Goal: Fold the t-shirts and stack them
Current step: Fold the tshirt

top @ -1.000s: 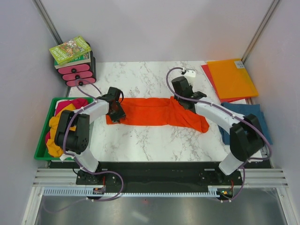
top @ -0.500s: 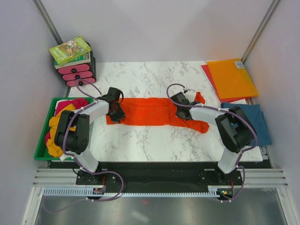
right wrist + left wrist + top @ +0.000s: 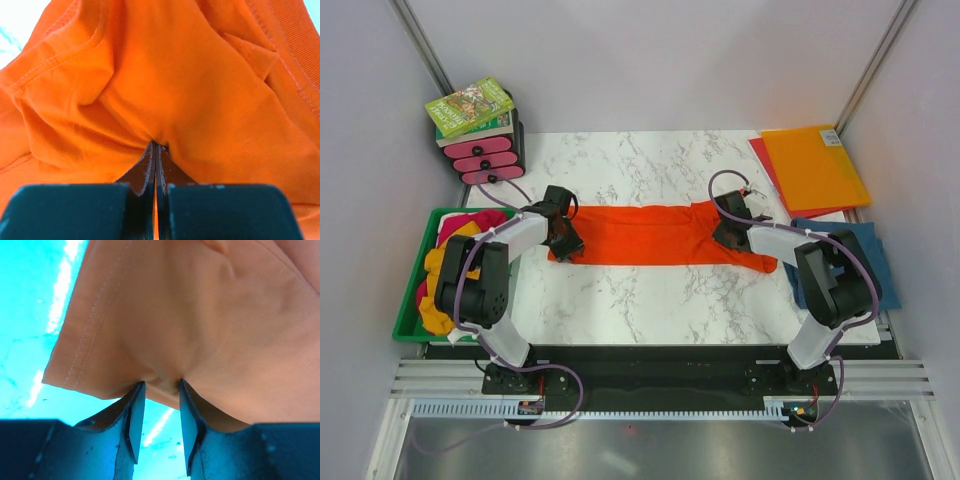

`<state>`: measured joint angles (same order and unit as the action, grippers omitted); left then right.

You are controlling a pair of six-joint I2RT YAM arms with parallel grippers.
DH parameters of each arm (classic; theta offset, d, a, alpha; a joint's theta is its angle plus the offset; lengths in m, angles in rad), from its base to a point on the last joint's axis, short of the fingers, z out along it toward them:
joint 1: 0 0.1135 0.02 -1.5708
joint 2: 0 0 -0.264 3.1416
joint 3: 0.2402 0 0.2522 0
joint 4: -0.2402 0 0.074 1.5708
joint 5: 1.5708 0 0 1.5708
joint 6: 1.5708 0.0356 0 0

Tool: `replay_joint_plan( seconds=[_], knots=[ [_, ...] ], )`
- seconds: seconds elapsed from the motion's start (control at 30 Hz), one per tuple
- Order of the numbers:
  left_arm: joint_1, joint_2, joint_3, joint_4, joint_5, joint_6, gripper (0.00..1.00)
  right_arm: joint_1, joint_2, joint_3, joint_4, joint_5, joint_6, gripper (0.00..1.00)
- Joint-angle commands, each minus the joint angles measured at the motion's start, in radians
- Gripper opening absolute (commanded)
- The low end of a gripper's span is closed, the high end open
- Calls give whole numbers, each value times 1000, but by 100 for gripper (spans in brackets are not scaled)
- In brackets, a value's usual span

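The bright orange t-shirt (image 3: pixel 640 235) lies stretched in a long band across the middle of the marble table (image 3: pixel 640 300). My left gripper (image 3: pixel 563 240) is part open at its left hem; in the left wrist view the cloth (image 3: pixel 200 315) puckers between the tips of the left gripper (image 3: pixel 159 385). My right gripper (image 3: pixel 725 232) is shut on the shirt's right part; in the right wrist view the fabric (image 3: pixel 150 75) bunches at the closed right gripper (image 3: pixel 156 145). A teal-blue t-shirt (image 3: pixel 865 255) lies flat at the right edge.
A green bin (image 3: pixel 412 280) at the left holds mustard-yellow (image 3: pixel 435 265), magenta (image 3: pixel 485 220) and white tees. An orange folder (image 3: pixel 815 165) on a red one lies at the back right. Books (image 3: pixel 470 108) sit on pink drawers (image 3: pixel 480 160) at the back left.
My right gripper has moved right and slightly toward the near edge with the shirt, pulling it out longer and flatter. The left gripper has stayed at the left hem.
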<state>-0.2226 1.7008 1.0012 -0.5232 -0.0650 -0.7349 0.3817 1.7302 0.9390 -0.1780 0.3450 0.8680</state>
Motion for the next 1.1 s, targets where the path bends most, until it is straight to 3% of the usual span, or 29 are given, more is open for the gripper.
replay_joint_plan(
  seconds=[0.0, 0.13, 0.23, 0.4, 0.47, 0.53, 0.6, 0.73, 0.93, 1.07],
  knots=[
    [29, 16, -44, -78, -52, -3, 42, -26, 6, -68, -97, -8, -15, 0],
    [29, -4, -42, -80, -47, 2, 42, -23, -1, -59, -87, -21, -79, 1],
    [28, -58, -35, -77, -47, 29, 44, -11, -78, -60, -42, -28, -135, 8],
    [26, -220, -6, -34, -55, 75, 54, 22, -251, -16, -40, -14, -205, 38],
    [26, -216, 39, -24, -41, 89, 56, 52, -290, -5, -64, -9, -225, 51],
    [26, -176, 100, -17, -21, 103, 56, 89, -297, 0, -92, -20, -238, 54],
    [26, -75, 176, -17, -1, 107, 55, 118, -308, -21, -112, -18, -221, 52],
    [26, 130, 319, -20, 51, 124, 49, 146, -351, -112, -103, -52, -175, 29],
    [26, 358, 519, -21, 21, 156, 46, 213, -417, -193, -110, -64, -162, 5],
    [28, 425, 605, -44, -7, 181, 45, 224, -422, -209, -118, -54, -165, 3]
  ],
)
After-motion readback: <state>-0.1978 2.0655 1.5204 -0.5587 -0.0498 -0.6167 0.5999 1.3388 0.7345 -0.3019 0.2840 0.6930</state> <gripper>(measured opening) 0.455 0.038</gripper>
